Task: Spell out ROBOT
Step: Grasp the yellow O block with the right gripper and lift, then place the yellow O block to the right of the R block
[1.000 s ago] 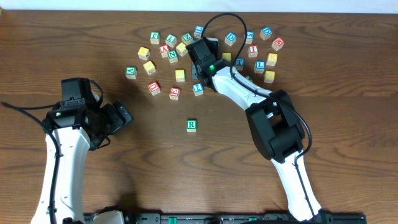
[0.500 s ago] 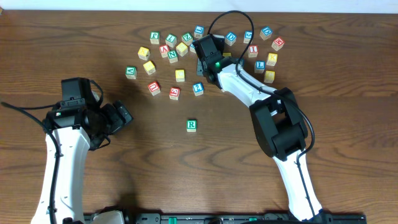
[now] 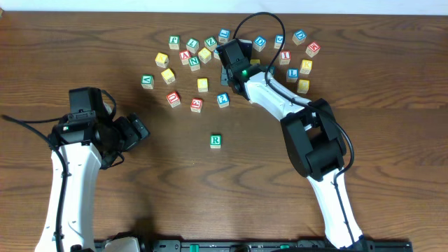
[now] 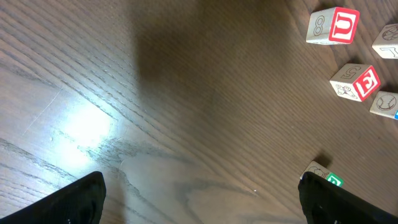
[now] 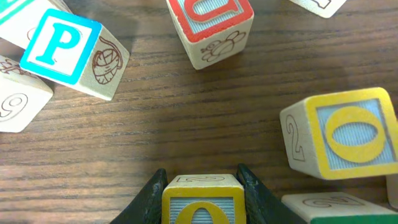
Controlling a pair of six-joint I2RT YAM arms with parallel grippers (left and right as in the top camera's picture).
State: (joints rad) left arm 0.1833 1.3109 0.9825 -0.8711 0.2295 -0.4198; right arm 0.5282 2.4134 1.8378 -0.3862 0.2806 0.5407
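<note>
A green R block (image 3: 215, 141) sits alone at mid-table; its corner shows in the left wrist view (image 4: 328, 176). My right gripper (image 3: 229, 59) is inside the block cluster at the back. In the right wrist view its fingers (image 5: 203, 186) press both sides of a yellow O block (image 5: 203, 205) resting on the table. A second yellow O block (image 5: 345, 134) lies tilted just to the right. My left gripper (image 3: 136, 131) is open and empty at the left, its fingers spread wide over bare wood (image 4: 199, 199).
Several lettered blocks are scattered across the back of the table (image 3: 202, 85). Close to the right gripper are a blue P block (image 5: 68, 46) and a red block (image 5: 211, 28). Red U (image 4: 336, 26) and K (image 4: 356, 82) blocks lie ahead of the left gripper.
My right gripper shifted slightly right within the cluster over the last second and is still moving. The left arm has not moved.
</note>
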